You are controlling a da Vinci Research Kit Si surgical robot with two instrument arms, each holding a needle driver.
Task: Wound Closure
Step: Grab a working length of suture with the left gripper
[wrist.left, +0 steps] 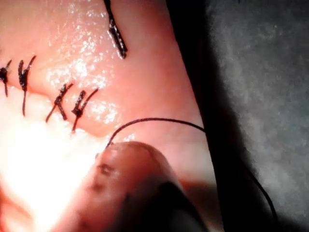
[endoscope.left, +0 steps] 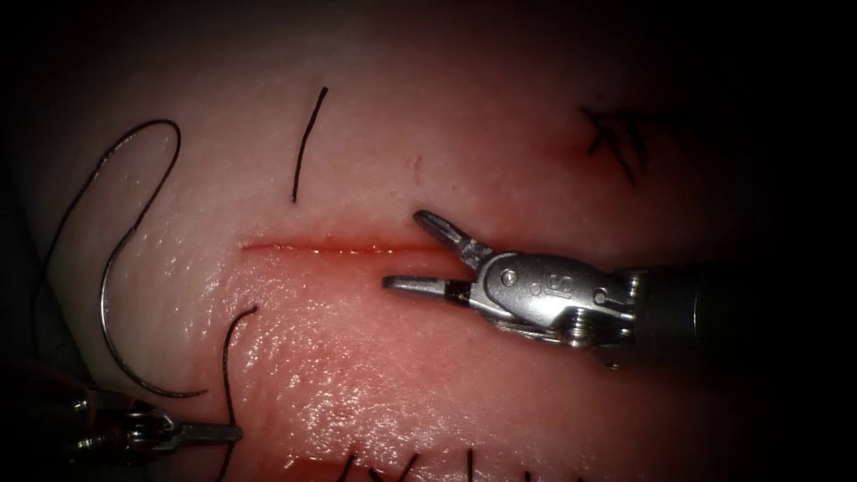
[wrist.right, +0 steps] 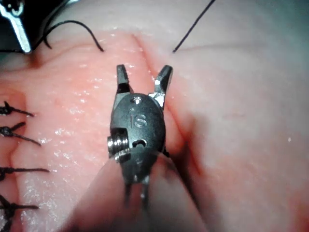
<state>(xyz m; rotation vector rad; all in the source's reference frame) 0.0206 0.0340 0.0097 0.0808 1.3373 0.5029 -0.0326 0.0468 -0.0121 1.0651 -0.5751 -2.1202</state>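
The cut (endoscope.left: 330, 246) runs across the pale tissue (endoscope.left: 500, 116), edged with red fluid. My right tool (endoscope.left: 403, 250) hovers at the cut's right end, jaws open and holding nothing; they straddle the cut (wrist.right: 145, 50) under my right tool (wrist.right: 143, 77). The curved needle (endoscope.left: 104, 303) lies free on the tissue, left of the cut and not in it. Its thread (endoscope.left: 152, 125) loops above it. My left tool (endoscope.left: 234, 435) sits low at the left, jaws shut on a thread strand (endoscope.left: 225, 357). That thread (wrist.left: 159, 119) leaves my left tool (wrist.left: 108, 150).
A loose cut piece of thread (endoscope.left: 308, 143) lies above the cut. Finished stitches sit at the upper right (endoscope.left: 616, 138) and along the lower edge (endoscope.left: 402, 469). The tissue's edge (wrist.left: 193, 96) drops to a dark bench.
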